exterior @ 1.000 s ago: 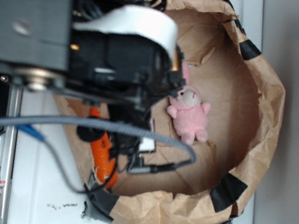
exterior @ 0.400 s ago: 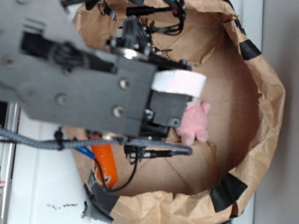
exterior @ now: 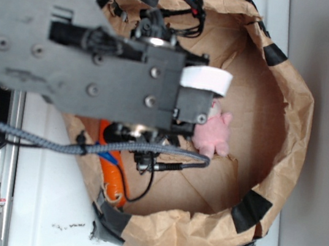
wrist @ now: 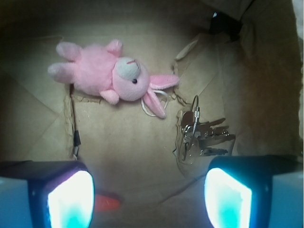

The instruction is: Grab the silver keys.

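Observation:
The silver keys point(wrist: 204, 135) lie fanned on wire rings on the brown paper floor in the wrist view, right of centre, just above my right finger. They are hidden behind the arm in the exterior view. My gripper point(wrist: 149, 197) is open and empty, its glowing pads point(wrist: 71, 199) wide apart at the bottom of the view, above the floor. The keys lie up and to the right of the gap between the fingers. In the exterior view the gripper is hidden under the black arm point(exterior: 99, 64), which reaches into the paper bag point(exterior: 289, 117).
A pink plush bunny point(wrist: 109, 76) lies left of the keys; its legs show in the exterior view point(exterior: 213, 133). An orange object point(exterior: 112, 164) lies at the bag's left side, and its tip point(wrist: 107, 203) shows beside my left finger. Bag walls rise all around.
The arm has swung over the bag and moved slightly right, covering most of the bunny's head, which was visible a second ago.

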Tool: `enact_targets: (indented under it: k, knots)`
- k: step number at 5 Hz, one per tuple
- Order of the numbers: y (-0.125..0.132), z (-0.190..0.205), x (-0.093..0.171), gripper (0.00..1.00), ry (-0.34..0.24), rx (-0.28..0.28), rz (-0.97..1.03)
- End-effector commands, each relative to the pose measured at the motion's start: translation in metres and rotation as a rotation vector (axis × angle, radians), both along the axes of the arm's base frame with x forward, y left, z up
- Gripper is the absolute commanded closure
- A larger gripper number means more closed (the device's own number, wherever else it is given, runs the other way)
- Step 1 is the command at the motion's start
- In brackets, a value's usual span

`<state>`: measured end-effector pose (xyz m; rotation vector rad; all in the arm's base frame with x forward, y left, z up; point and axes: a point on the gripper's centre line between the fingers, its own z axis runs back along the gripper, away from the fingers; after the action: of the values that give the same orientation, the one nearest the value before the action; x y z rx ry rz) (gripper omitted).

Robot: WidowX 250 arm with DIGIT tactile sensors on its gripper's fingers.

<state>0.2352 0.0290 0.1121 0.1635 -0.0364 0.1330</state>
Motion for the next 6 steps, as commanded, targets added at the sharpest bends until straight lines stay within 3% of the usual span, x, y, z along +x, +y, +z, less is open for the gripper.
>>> enact_targets:
  k: [1,2,3,5,6]
  knots:
    - [0.011,-0.006,0.008,0.00,-0.030,-0.053,0.024]
    - [0.007,-0.035,0.009,0.00,-0.003,-0.077,-0.004]
    - [0.018,-0.025,0.002,0.00,0.016,-0.092,-0.020]
    - [0.045,-0.014,-0.009,0.00,0.026,-0.064,-0.002]
    - [0.043,-0.029,-0.007,0.00,0.042,-0.040,-0.007]
